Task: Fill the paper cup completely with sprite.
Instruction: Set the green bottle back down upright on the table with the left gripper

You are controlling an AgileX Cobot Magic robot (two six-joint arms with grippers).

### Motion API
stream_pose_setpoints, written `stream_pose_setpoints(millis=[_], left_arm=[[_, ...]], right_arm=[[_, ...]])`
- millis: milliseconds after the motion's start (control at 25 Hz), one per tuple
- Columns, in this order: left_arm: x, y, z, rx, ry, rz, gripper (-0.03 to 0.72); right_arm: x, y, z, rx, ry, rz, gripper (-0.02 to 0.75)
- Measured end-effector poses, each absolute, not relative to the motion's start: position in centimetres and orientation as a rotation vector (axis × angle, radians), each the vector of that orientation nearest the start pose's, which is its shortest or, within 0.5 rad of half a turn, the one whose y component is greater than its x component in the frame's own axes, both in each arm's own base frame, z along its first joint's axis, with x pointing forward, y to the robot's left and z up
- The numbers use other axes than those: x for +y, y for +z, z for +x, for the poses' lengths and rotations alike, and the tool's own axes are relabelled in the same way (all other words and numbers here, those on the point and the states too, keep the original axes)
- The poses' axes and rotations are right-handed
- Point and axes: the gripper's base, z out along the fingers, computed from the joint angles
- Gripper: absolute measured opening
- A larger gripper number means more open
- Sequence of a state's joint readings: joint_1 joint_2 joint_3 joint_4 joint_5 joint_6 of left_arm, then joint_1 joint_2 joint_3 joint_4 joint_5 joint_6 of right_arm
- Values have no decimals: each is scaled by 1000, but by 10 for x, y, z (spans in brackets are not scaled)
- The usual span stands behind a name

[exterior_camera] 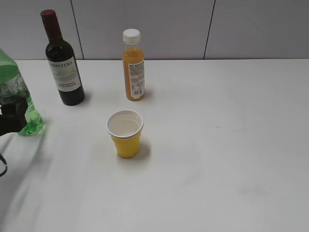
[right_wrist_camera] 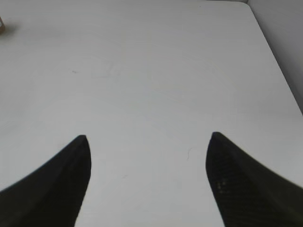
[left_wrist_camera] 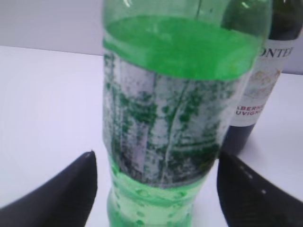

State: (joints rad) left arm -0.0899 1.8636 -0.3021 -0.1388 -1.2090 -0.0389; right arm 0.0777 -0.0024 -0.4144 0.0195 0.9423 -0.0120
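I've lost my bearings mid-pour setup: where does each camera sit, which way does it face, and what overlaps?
Exterior: raised in front, slanting down on the table, paper cup, juice bottle; left gripper at the edge.
Left wrist: behind open fingers, facing the sprite bottle.
Right wrist: above open fingers, facing bare table.
Shared: exterior and left wrist both show the sprite and wine bottle.

This is looking like a lab test bench. A plain white surface [exterior_camera: 231,159] is meeting bare grey wall panels [exterior_camera: 145,26] at the far side.
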Motion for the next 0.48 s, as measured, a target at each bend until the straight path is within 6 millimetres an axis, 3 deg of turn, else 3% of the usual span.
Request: stream_pose_setpoints(millis=[280, 480], left_arm=[[-10, 122, 239, 1814, 19, -55, 590], [-10, 140, 238, 1741, 41, -18, 590]], right_arm=[[2, 263, 9, 2008, 65, -89, 585], [2, 263, 9, 2008, 65, -89, 585]])
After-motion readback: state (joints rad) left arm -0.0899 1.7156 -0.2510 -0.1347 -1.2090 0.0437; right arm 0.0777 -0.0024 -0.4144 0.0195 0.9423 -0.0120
